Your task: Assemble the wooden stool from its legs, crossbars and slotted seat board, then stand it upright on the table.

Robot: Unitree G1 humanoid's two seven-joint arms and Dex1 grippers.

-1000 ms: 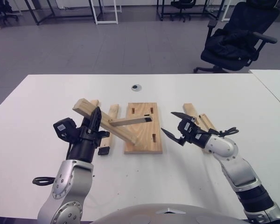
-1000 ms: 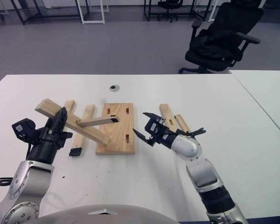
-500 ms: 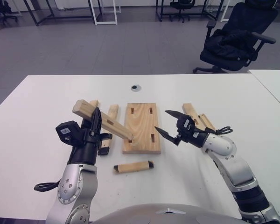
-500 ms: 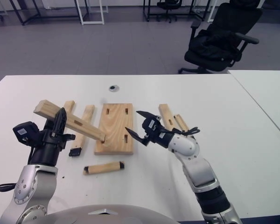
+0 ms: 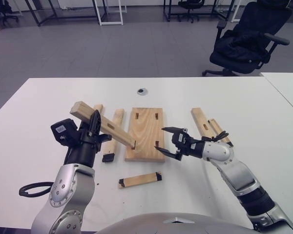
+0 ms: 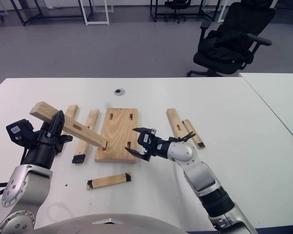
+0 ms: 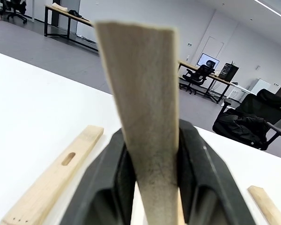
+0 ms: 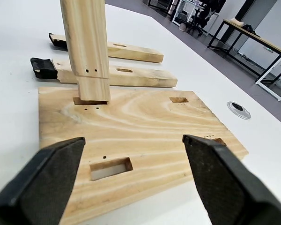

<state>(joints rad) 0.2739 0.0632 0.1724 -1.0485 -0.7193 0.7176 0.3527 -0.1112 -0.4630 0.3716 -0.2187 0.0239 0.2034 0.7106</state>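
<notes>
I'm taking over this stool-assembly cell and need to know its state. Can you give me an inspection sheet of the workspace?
Surface: white table, cable grommet set in its far middle.
Job's things: seat board flat, slots up; held leg tilted, lower end at a board slot; two legs flat left of the board; short crossbar nearer the robot; two pieces flat on the right.
Clutter: nothing seen.
Grippers: left gripper shut on the held leg; right gripper open at the board's near right corner.
Cables: black loop beside the left arm.
Surroundings: office chair, second table, grey floor.
</notes>
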